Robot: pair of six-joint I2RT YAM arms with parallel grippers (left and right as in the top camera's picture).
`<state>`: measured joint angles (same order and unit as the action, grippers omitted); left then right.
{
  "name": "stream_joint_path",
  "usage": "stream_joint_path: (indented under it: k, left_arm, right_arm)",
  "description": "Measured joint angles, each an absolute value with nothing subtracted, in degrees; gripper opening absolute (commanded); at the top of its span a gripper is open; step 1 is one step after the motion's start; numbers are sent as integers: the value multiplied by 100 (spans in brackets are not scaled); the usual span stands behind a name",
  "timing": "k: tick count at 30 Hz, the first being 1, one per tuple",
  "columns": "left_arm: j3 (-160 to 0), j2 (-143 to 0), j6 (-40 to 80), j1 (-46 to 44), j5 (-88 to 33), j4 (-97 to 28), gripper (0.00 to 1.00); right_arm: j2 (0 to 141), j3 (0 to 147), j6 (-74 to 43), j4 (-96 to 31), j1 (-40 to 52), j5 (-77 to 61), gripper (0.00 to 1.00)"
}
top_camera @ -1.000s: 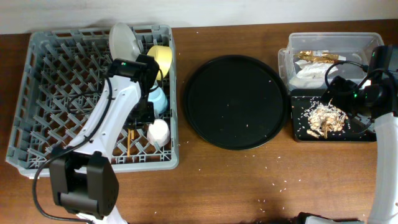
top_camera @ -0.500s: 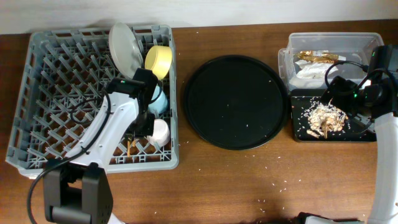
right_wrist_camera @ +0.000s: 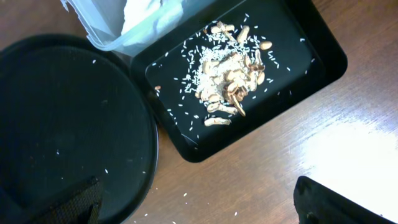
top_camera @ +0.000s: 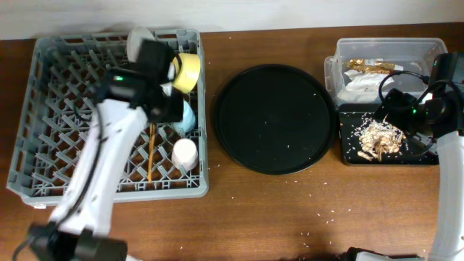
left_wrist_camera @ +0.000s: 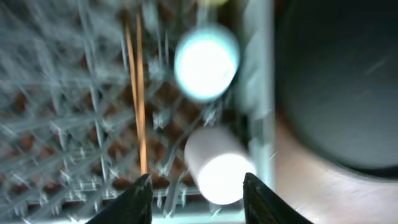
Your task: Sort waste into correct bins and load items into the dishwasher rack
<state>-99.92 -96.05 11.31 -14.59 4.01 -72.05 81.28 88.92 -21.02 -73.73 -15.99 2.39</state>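
Observation:
The grey dishwasher rack (top_camera: pixel 51 109) holds the pale plate (top_camera: pixel 136 38), the yellow bowl (top_camera: pixel 188 70), the blue cup (top_camera: pixel 185 117), the pink cup (top_camera: pixel 185 153) and the chopsticks (top_camera: pixel 151 152). My left gripper (top_camera: pixel 165 109) hangs open and empty above the rack beside the blue cup. The blurred left wrist view shows the blue cup (left_wrist_camera: pixel 206 61), the pink cup (left_wrist_camera: pixel 217 168) and the chopsticks (left_wrist_camera: pixel 138 106) beyond my open jaws (left_wrist_camera: pixel 199 202). My right gripper (top_camera: pixel 397 109) is open and empty over the shallow black tray (top_camera: pixel 428 156), which holds food scraps (top_camera: pixel 377 138).
The clear tub (top_camera: pixel 420 47) at the back right holds the gold wrapper (top_camera: pixel 370 67) and white napkins (top_camera: pixel 359 83). The large round black tray (top_camera: pixel 274 118) lies mid-table with a few crumbs. The right wrist view shows the scraps (right_wrist_camera: pixel 227 68) and the tub's corner (right_wrist_camera: pixel 109 34).
My left arm has lifted and swung back from low over the pink cup toward the rack's far side, uncovering the chopsticks lying in the rack. The right arm has not moved.

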Motion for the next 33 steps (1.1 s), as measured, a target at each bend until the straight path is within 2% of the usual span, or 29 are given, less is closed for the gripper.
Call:
stream_joint_path:
  k: [1, 2, 6, 17, 20, 22, 25, 29, 31, 33]
  left_arm:
    - [-10274, -9480, 1133, -1459, 379, -7135, 67]
    - [-10737, -9185, 1114, -1459, 357, -7019, 100]
    - [-11039, -8567, 1096, -1459, 357, -6930, 100]
    - [-11037, -8538, 1094, -1459, 357, -6941, 100]
    - [-11037, -8538, 1094, -1459, 355, -6952, 100]
    - [-11037, -8538, 1094, -1459, 353, -6954, 100]
    - [-11037, -8538, 1092, -1459, 331, -6956, 100]
    - [-11037, -8538, 1092, -1459, 338, -6967, 100]
    - [-11037, -8538, 1092, -1459, 336, -6956, 100]
    - [-11039, -8538, 1092, -1459, 333, -6936, 100]
  right_arm:
    - [8128, 8892, -2102, -7371, -1599, 239, 99]
    - [8128, 8892, -2102, -7369, -1599, 239, 99]
    - [8128, 8892, -2102, -7369, -1599, 239, 98]
    - [8110, 8892, -2104, -7369, -1590, 239, 98]
    - [7631, 8853, -2097, -7175, -1181, 471, 99]
    - [6982, 8584, -1946, -6313, -609, 703, 99]
    - [5586, 7126, -1162, -4178, 202, 751, 98]
    - [3913, 4416, -526, -2078, 344, 174, 99]
    - [2880, 2991, -364, -1474, 344, -56, 99]
    - [2261, 2231, -301, -921, 344, -169, 99]
